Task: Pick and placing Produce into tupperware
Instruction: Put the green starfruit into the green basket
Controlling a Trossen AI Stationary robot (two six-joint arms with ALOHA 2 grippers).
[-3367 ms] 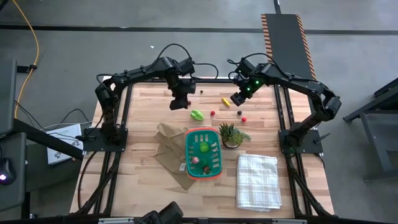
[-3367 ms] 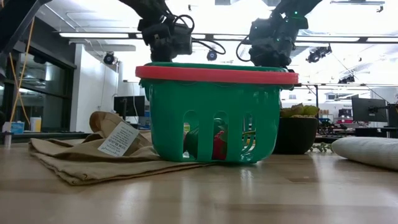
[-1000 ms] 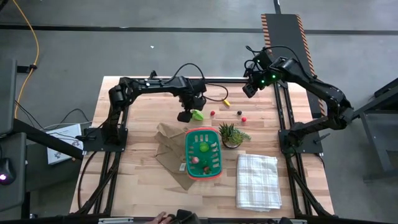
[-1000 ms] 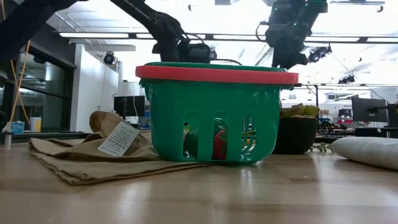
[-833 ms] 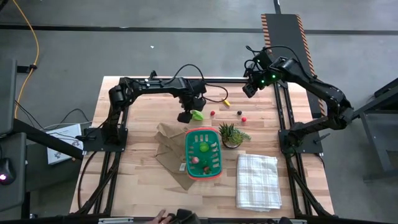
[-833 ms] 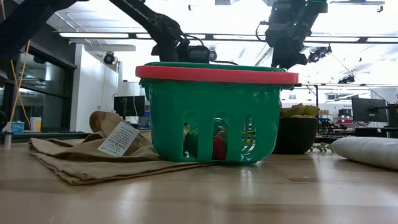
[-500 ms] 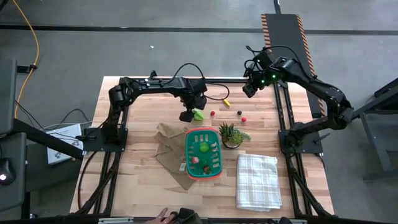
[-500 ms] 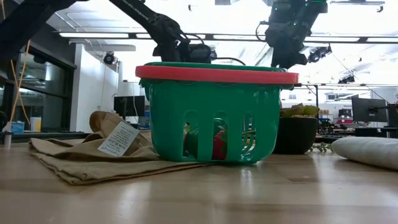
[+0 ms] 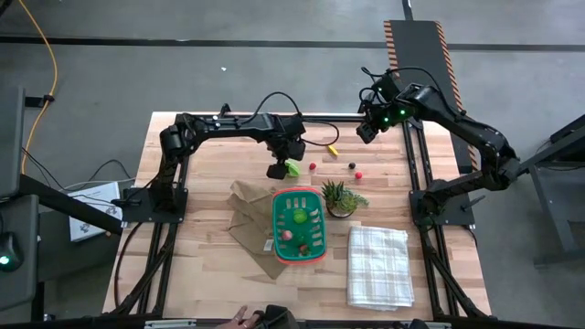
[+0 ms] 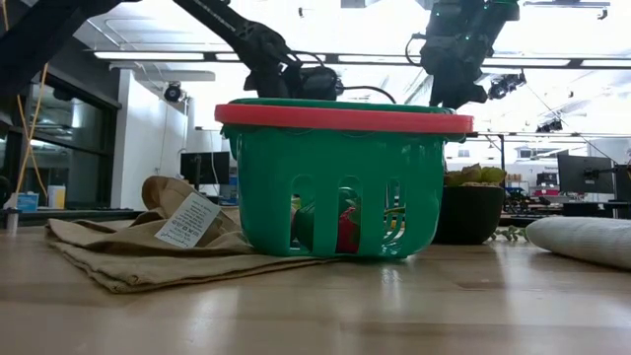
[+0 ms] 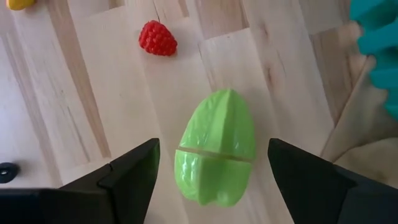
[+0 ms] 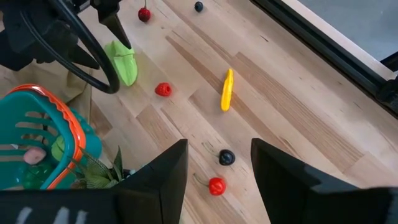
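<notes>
partly done: several pieces already in the teal basket point(image 9: 298, 225). left gripper point(image 11: 211, 163) jaws wide, empty, astride the green leafy piece point(image 11: 216, 147) on the surface point(image 9: 210, 160); berries, yellow piece point(image 12: 227, 89) left. right gripper point(image 12: 217, 165) jaws parted, empty, raised.

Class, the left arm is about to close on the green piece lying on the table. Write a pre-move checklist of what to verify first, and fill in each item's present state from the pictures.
1. Left gripper open, fingers on either side of the green piece: ok.
2. Green piece lying free on the wood, apart from the red raspberry: ok.
3. Fingers low enough to pinch the piece: cannot tell.
4. Tupperware upright, with room beside the pieces already in it: ok.
5. Right gripper out of the way, raised near the table's far right corner: ok.
6. Potted plant clear of the path to the tupperware: ok, it stands on the other side.
</notes>
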